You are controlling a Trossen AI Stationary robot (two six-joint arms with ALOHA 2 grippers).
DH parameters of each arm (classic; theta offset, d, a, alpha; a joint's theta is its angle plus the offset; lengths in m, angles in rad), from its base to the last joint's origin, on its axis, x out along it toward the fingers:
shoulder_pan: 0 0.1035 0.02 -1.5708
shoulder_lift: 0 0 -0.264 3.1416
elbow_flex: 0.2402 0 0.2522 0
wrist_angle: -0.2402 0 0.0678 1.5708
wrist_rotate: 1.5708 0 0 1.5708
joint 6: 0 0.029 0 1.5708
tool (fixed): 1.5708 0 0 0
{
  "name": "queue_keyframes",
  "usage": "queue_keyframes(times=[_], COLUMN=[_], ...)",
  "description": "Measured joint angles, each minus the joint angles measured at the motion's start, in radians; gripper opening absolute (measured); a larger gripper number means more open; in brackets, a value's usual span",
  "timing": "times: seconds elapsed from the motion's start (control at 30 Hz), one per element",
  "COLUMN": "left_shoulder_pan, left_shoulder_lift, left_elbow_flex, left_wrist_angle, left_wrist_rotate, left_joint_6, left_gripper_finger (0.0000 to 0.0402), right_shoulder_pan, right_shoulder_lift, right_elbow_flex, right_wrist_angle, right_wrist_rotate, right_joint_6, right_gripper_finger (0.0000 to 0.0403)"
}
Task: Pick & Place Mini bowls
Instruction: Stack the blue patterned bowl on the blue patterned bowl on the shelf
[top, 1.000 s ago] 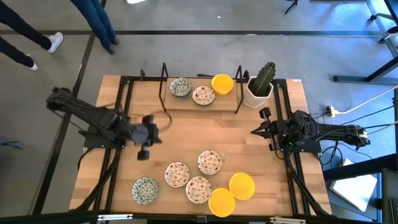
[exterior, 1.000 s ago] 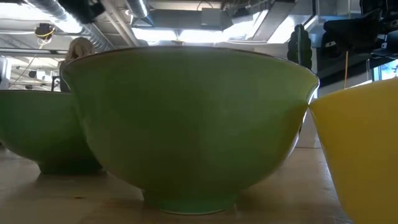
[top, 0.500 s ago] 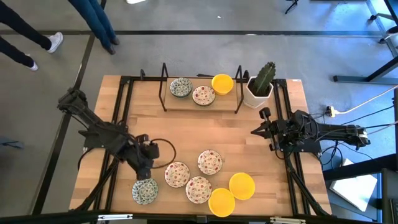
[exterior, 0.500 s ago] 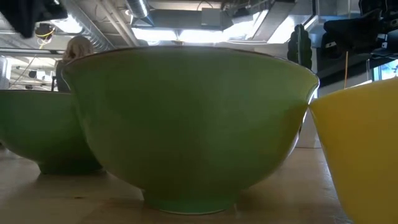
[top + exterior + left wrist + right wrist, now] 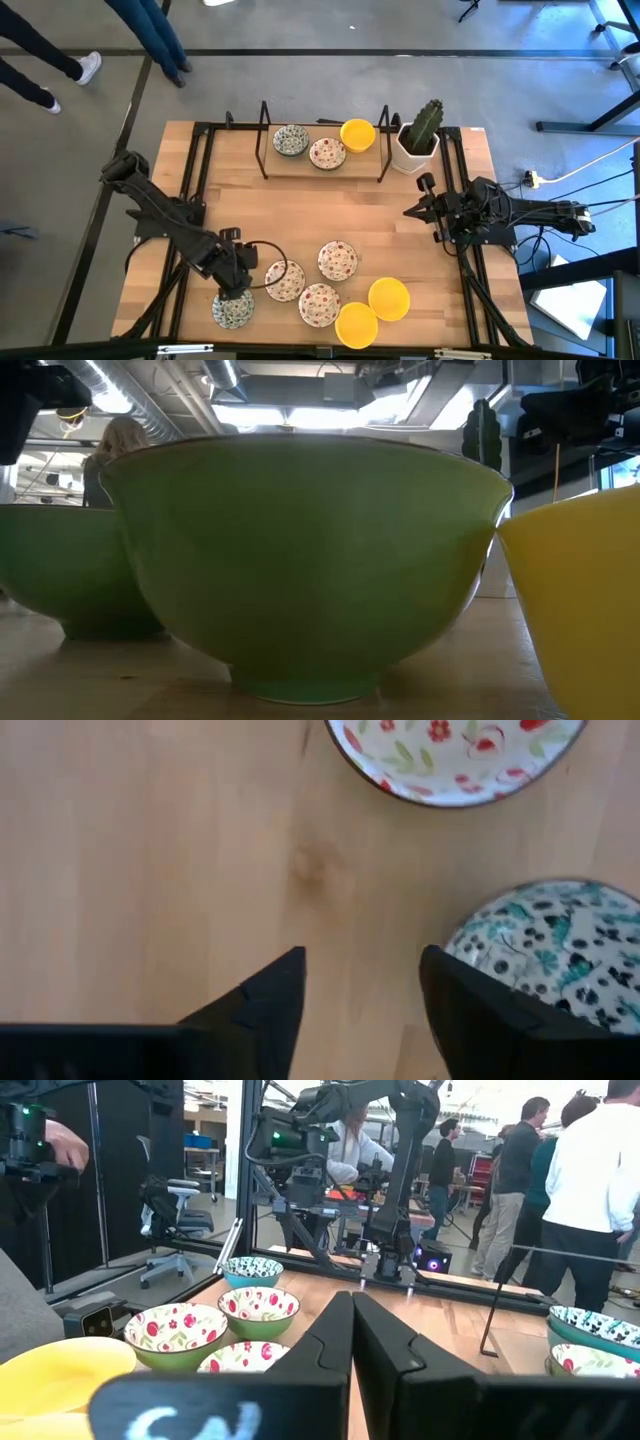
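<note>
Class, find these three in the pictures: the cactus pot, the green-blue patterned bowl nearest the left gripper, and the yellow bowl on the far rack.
Cactus pot [image 5: 413,152], high view, on its white front wall.
Green-blue patterned bowl [image 5: 232,308], high view, on its inside.
Yellow bowl [image 5: 357,133], high view, on its centre.

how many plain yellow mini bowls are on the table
3: one small round plain yellow bowl on the far rack, two at the near edge, one right of the other. None looks hidden.

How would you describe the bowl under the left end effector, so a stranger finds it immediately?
Look at the cluster of bowls at the near edge of the wooden table. The bowl is at its far left end, below the left end effector. Only it there has a green-blue pattern.
</note>
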Motion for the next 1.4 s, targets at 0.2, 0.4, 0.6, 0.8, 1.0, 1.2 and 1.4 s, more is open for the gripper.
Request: queue_keyframes(times=[0.2,0.4,0.6,0.8,1.0,1.2,1.4], left_shoulder_pan=[-0.028,-0.053,-0.084,-0.083,-0.083,-0.083,-0.081], left_shoulder_lift=[0.04,0.099,0.174,0.241,0.288,0.301,0.3], left_elbow_flex=[0.0,0.0,0.0,0.0,0.0,0.0,0.0], left_wrist_angle=[0.001,0.007,0.046,0.055,0.058,0.062,0.063], left_wrist_rotate=[0.051,0.102,0.141,0.155,0.155,0.151,0.147], left_joint_6=[-0.025,-0.107,-0.135,-0.134,-0.084,-0.045,-0.043], left_gripper_finger=[0.0233,0.0239,0.024,0.024,0.024,0.0239,0.0218], right_shoulder_pan=[0.0,0.0,0.0,0.0,0.0,0.0,0.0], right_shoulder_lift=[0.0,0.0,0.0,0.0,0.0,0.0,0.0], right_elbow_flex=[0.0,0.0,0.0,0.0,0.0,0.0,0.0], right_wrist_angle=[-0.018,-0.02,-0.02,-0.026,-0.029,-0.031,-0.031], right_wrist_rotate=[0.002,0.002,0.003,0.003,0.003,0.003,0.003], right_joint_6=[0.0,0.0,0.0,0.004,0.004,0.004,0.004], right_gripper_finger=[0.001,0.001,0.001,0.001,0.001,0.001,0.001])
